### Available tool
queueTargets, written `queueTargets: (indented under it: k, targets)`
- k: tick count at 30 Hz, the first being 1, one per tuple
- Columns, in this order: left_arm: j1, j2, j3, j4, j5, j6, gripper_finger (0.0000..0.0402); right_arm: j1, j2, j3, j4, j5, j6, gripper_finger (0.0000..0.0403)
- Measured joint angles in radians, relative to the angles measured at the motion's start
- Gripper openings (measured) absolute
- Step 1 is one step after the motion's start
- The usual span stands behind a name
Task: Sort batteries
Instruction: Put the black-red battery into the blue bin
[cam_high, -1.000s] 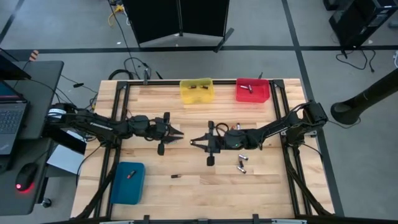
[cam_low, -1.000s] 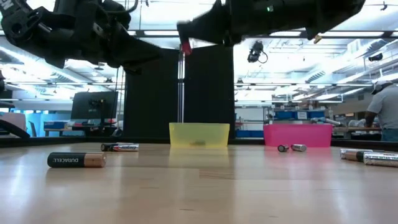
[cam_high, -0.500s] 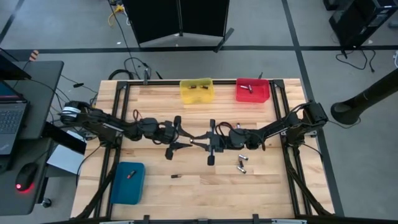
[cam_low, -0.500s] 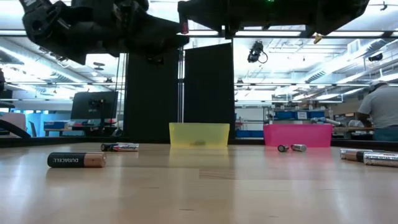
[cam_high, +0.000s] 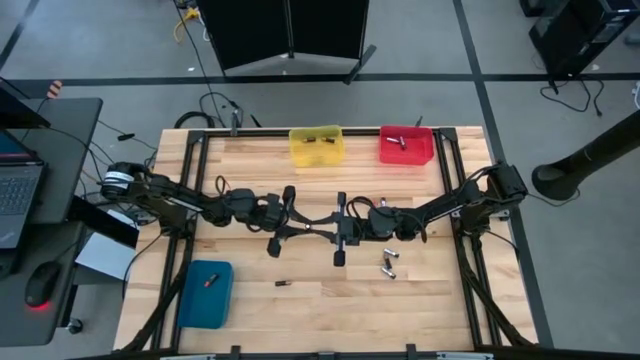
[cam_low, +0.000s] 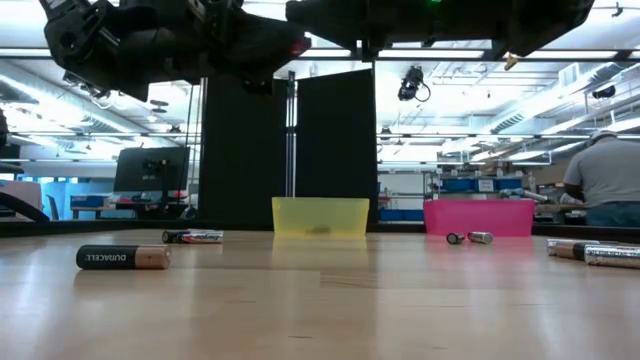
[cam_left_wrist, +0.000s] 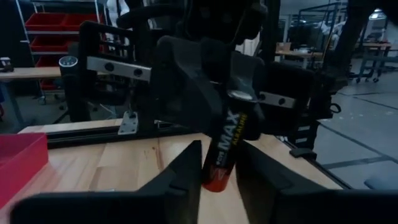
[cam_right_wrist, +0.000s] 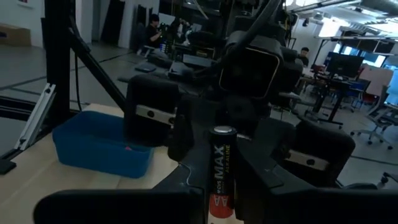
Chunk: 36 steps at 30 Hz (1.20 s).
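battery (cam_left_wrist: 225, 151): black, "MAX" print, red end; above table centre, pinched between both grippers
right gripper (cam_high: 318, 226): fingers clamped on battery
left gripper (cam_high: 300, 226): fingers pressed on same battery, tip to tip with right gripper
loose batteries (cam_high: 387, 262): on wood, 4 o'clock of the grippers
small battery (cam_high: 284, 284): 7 o'clock
yellow bin (cam_high: 316, 145): 12 o'clock, far edge
red bin (cam_high: 406, 146): 1 o'clock
blue bin (cam_high: 206, 294): 8 o'clock

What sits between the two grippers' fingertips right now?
A MAX battery, held upright at mid-table; left gripper and right gripper both close on it, shown in both wrist views.
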Motion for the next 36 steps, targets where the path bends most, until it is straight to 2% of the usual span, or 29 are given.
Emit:
queueTargets:
  k: [2, 5, 9, 14, 19, 22, 24, 28, 31, 33, 36]
  targets:
    - [0.000, -0.001, 0.000, -0.005, 0.005, 0.021, 0.0059, 0.000, 0.000, 0.000, 0.004, 0.000, 0.011, 0.0058]
    - [0.000, -0.002, 0.000, -0.007, 0.008, 0.041, 0.0052, 0.001, 0.000, 0.000, 0.009, 0.000, 0.013, 0.0063]
    - [0.000, -0.002, 0.000, -0.023, 0.009, 0.030, 0.0052, 0.000, 0.000, 0.000, 0.016, 0.018, 0.027, 0.0118]
    - [0.000, -0.005, 0.000, -0.066, -0.033, 0.060, 0.0052, 0.008, -0.032, 0.000, -0.012, 0.130, 0.017, 0.0185]
    - [-0.001, -0.089, -0.002, -0.222, -0.054, 0.131, 0.0052, 0.014, -0.120, 0.001, -0.152, 0.203, -0.023, 0.0205]
    - [-0.010, -0.185, 0.000, -0.366, -0.061, 0.151, 0.0052, 0.014, -0.156, 0.001, -0.262, 0.232, -0.022, 0.0186]
    - [-0.026, -0.256, 0.024, -0.535, -0.063, 0.155, 0.0052, 0.014, -0.166, 0.001, -0.302, 0.243, -0.021, 0.0159]
    - [-0.089, -0.365, 0.142, -0.955, -0.138, 0.154, 0.0052, 0.012, -0.153, 0.000, -0.371, 0.243, -0.010, 0.0079]
    - [-0.153, -0.381, 0.271, -1.275, -0.194, 0.124, 0.0052, 0.001, -0.143, 0.001, -0.408, 0.243, 0.031, 0.0018]
    - [-0.202, -0.380, 0.355, -1.471, -0.227, 0.065, 0.0052, -0.008, -0.128, 0.000, -0.413, 0.244, 0.036, 0.0012]
    - [-0.277, -0.366, 0.440, -1.682, -0.237, -0.076, 0.0052, -0.019, -0.116, 0.000, -0.432, 0.243, 0.054, 0.0025]
